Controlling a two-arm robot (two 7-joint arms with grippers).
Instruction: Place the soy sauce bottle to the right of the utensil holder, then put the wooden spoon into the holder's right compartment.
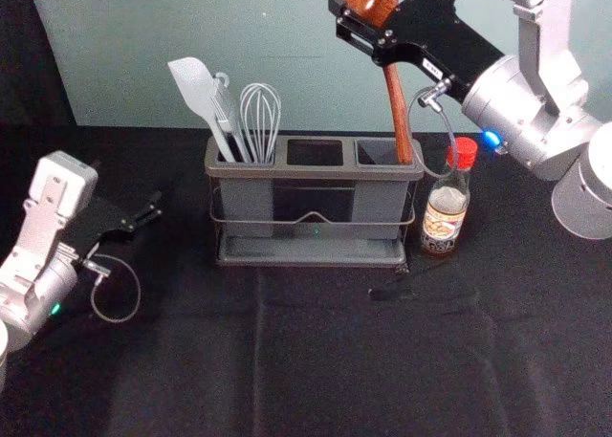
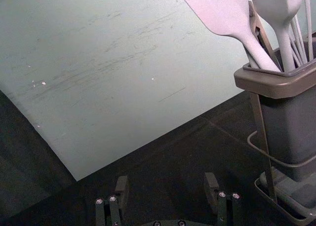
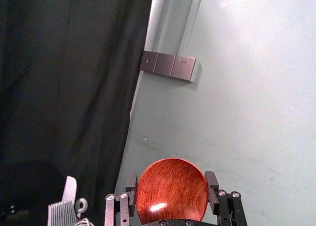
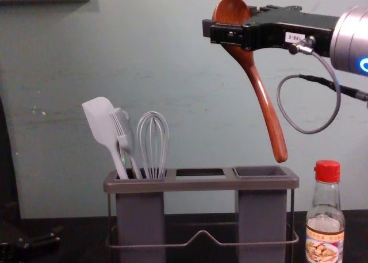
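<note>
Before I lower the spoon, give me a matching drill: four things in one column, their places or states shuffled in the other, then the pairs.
1. Reddish-brown wooden spoon
2. Red-capped glass soy sauce bottle
3. Grey wire whisk
4. Black left claw

A. In the left compartment of the grey utensil holder
B. Open, left of the holder
C. Held by the black right claw, handle down
D. Upright, right of the holder

Pairs: 1-C, 2-D, 3-A, 4-B

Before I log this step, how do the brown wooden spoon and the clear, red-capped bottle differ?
The spoon tilts in the right gripper; the bottle stands upright on the black cloth. The spoon is opaque wood, the bottle clear and labelled. Both are near the grey holder.
</note>
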